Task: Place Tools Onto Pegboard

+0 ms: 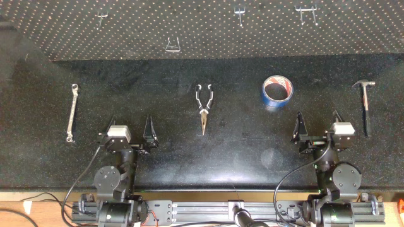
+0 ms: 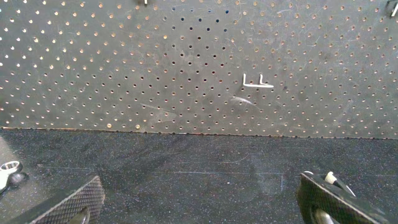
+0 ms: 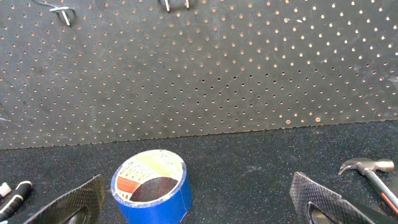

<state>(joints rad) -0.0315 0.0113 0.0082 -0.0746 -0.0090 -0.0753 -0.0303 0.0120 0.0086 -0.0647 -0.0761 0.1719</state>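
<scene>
4 tools are laid flat in a row on the table [image 1: 158,157], well apart: a silver wrench [image 1: 71,113] at the left, white-handled pliers [image 1: 203,107] with tips pointed away from the pegboard [image 1: 208,25], a blue tape [image 1: 278,91] roll, and a hammer [image 1: 365,106] at the right. The pegboard is stood behind them, fitted with metal hooks [image 1: 172,45].

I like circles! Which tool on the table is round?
The blue tape roll, lying between the pliers and the hammer. Those two and the wrench are all long and thin.

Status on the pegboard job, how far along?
Done: nothing, the hooks on the pegboard are bare. In hand: nothing, left gripper and right gripper are open and empty. Left: wrench, pliers, tape roll and hammer lie on the table, all four to hang.
</scene>
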